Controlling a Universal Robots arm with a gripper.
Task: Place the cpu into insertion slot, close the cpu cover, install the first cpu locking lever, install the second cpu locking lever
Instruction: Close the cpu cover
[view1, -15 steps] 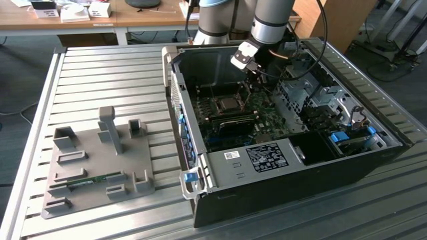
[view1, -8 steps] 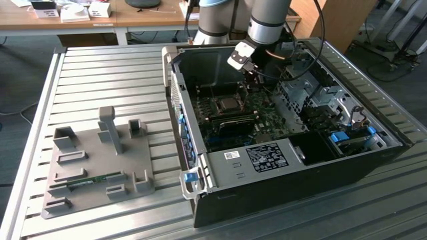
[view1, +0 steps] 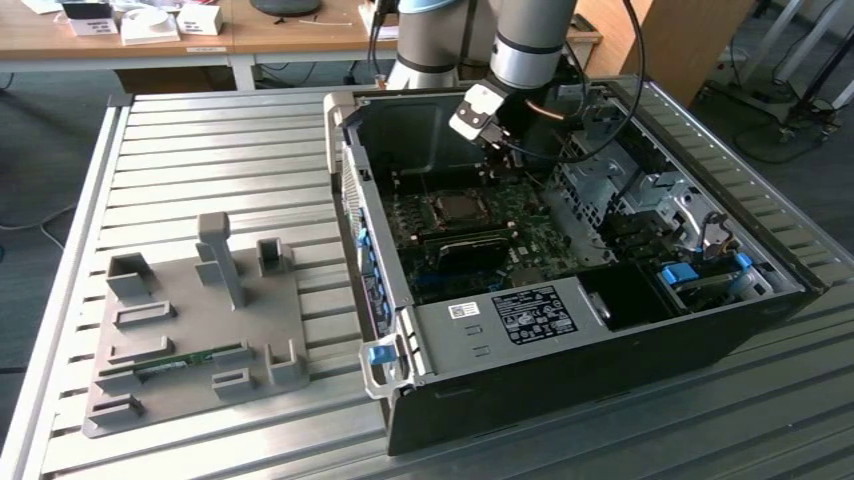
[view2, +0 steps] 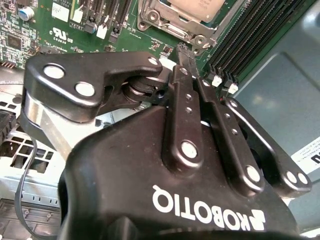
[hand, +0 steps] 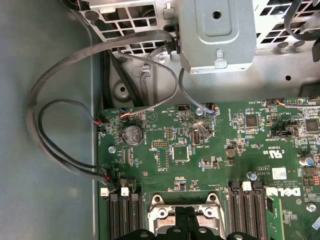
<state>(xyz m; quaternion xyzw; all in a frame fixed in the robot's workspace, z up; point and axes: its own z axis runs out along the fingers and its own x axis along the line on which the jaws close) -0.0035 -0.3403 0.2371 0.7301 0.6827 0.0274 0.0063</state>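
Jaws clenched together | cpu (view2: 200, 6) framed by cpu cover (view2: 167, 24) (second wrist view) | exterior view: grey fixture (view1: 187, 335) beside case (view1: 574, 385)

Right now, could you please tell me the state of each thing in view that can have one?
gripper: shut, at the edge of the insertion slot.
cpu: seated in the insertion slot.
cpu cover: down over the cpu.
computer case: open, side panel off.
memory slots: partly filled.
memory stick: lying in the grey fixture.
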